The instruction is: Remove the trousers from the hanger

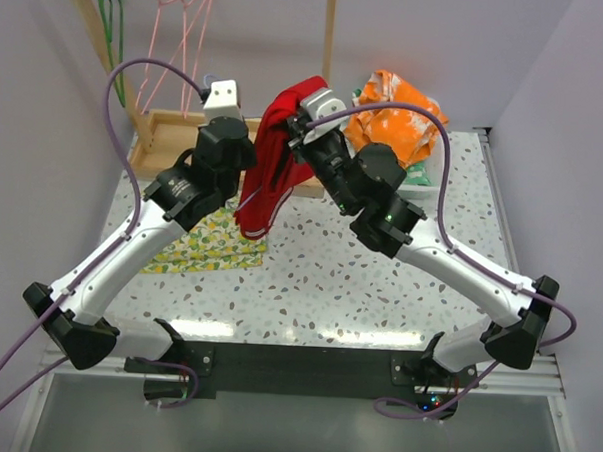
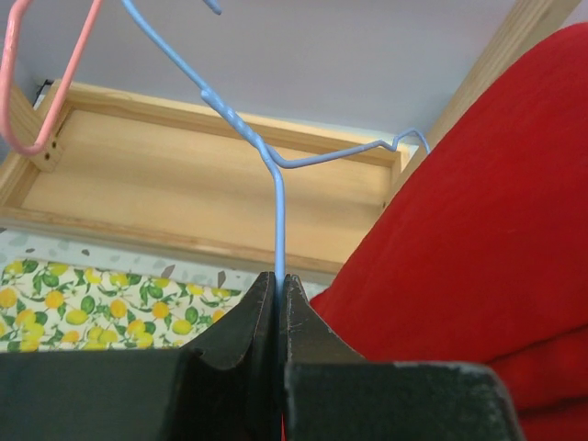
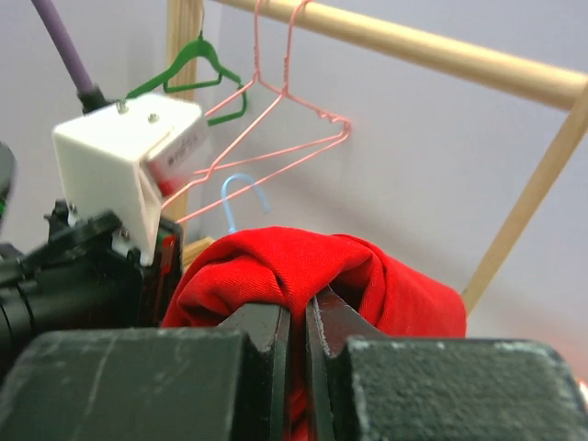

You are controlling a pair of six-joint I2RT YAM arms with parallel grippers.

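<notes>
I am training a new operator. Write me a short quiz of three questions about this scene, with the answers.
1. True or false: the left gripper is shut on the blue hanger.
2. What does the right gripper pinch? A) lemon-print cloth B) red trousers C) orange trousers
3. Fill in: besides the blue one and the pink hangers, one ____ hanger shows.

Key: 1 true; 2 B; 3 green hanger.

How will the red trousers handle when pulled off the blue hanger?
Probably floppy: the red trousers hang in loose folds and bunch up at the right gripper. Likely light, since the thin blue hanger, pinched by the left gripper, seems to carry them. The cloth may drag or snag on the wire rather than slide freely.
</notes>
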